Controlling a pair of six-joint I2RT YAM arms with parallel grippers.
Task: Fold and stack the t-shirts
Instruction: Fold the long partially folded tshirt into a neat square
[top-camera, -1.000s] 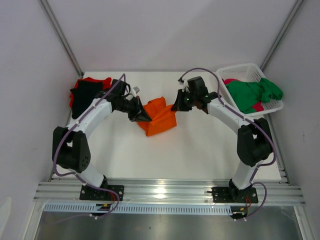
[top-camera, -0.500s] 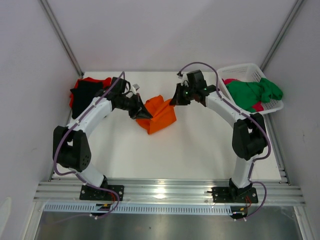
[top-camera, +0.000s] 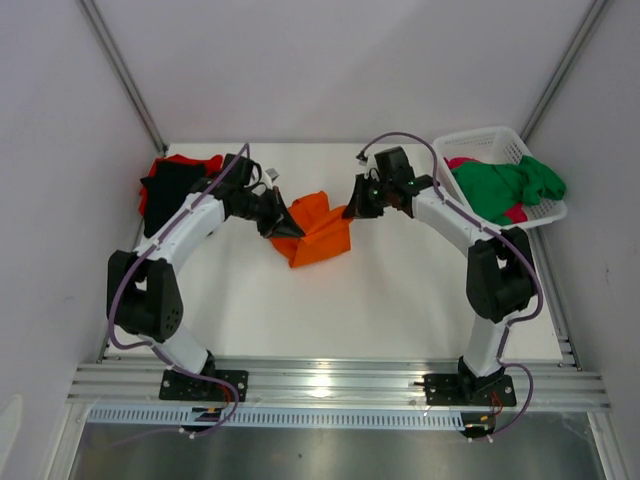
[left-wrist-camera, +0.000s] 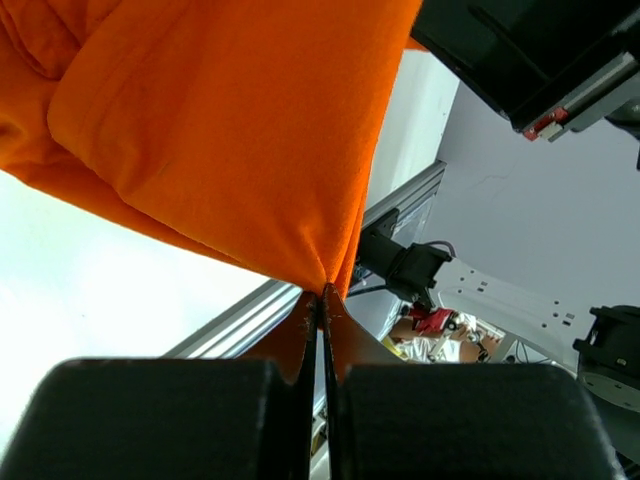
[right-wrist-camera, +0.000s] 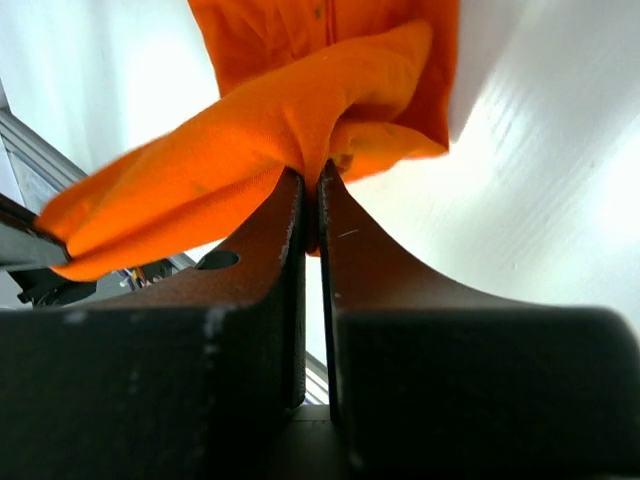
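Left wrist view: left pincer (left-wrist-camera: 322, 298) is pinching shut on a thin corner of the orange t-shirt (left-wrist-camera: 220, 120). Right pincer (right-wrist-camera: 313, 195) is clamping a bunched fold of the same shirt, so the cloth is spanning between the two pincers.

Risk: the slim corner may be slipping free if the arms are pulling apart, and uneven tension would be skewing the fold.

White lattice basket (top-camera: 480, 138), beyond the right pincer, is holding a green t-shirt (top-camera: 505, 185) over a magenta-pink one (top-camera: 460, 163).

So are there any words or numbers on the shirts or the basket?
No words or numbers can be read anywhere.
The orange t-shirt is plain, with no print.
The white basket shows no label.
A small red tag on black hardware is too small to read.
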